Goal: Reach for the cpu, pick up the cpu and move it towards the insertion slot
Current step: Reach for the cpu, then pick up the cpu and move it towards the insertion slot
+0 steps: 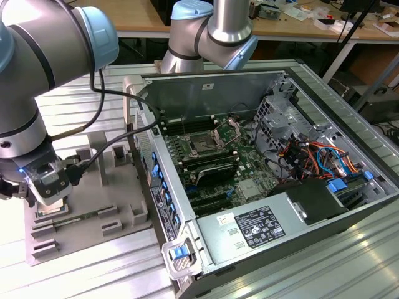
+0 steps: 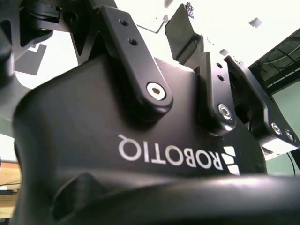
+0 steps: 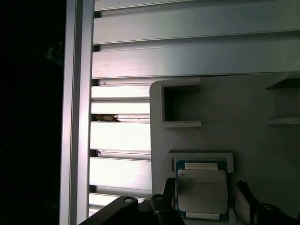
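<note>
Hand (image 3: 205,187) spread wide astride the cpu (image 3: 201,197), seated in its grey tray (image 3: 243,117) recess (not yet gripped), poised to clamp opposite edges; insertion slot (image 1: 204,144) well apart, toward three o'clock in the exterior view.

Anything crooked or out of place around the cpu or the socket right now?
Nothing stands out. In the first wrist view the cpu lies flat and square in its recess of the grey tray, with the open gripper straddling it. In the exterior view the insertion slot has its bracket raised.
</note>
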`<act>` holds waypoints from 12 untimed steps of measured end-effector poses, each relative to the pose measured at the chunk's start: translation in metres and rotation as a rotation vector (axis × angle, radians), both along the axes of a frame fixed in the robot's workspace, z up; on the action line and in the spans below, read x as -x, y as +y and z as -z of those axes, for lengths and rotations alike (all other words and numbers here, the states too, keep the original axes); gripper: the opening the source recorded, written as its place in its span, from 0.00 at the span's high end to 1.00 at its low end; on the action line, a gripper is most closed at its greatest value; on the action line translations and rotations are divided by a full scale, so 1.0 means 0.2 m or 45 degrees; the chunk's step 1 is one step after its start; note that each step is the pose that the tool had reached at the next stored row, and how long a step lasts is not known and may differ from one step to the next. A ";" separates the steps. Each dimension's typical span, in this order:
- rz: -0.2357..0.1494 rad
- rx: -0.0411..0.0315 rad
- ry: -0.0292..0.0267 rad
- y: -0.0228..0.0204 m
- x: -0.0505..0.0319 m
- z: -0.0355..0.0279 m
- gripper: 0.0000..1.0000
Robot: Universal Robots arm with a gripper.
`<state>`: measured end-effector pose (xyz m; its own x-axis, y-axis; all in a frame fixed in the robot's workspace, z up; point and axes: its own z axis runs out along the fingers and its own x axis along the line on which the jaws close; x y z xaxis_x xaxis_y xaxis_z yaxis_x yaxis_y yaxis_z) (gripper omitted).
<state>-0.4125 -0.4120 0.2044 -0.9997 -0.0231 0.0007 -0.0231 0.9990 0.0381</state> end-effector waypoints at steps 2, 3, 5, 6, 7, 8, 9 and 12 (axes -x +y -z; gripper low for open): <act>-0.011 0.0000 -0.0002 0.000 0.000 0.004 0.40; -0.016 -0.0001 -0.0002 0.000 0.000 0.006 0.40; -0.028 -0.0001 -0.0002 0.000 0.000 0.010 0.40; -0.029 -0.0001 -0.0003 0.000 0.000 0.012 0.40; -0.031 -0.0002 -0.0003 0.000 0.000 0.014 0.40; -0.036 -0.0001 -0.0002 0.000 0.000 0.016 0.40; -0.048 0.0001 -0.0002 0.000 0.000 0.019 0.40; -0.059 0.0000 -0.0004 0.000 0.000 0.024 0.40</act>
<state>-0.4125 -0.4119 0.1996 -0.9976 -0.0693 0.0004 -0.0693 0.9969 0.0381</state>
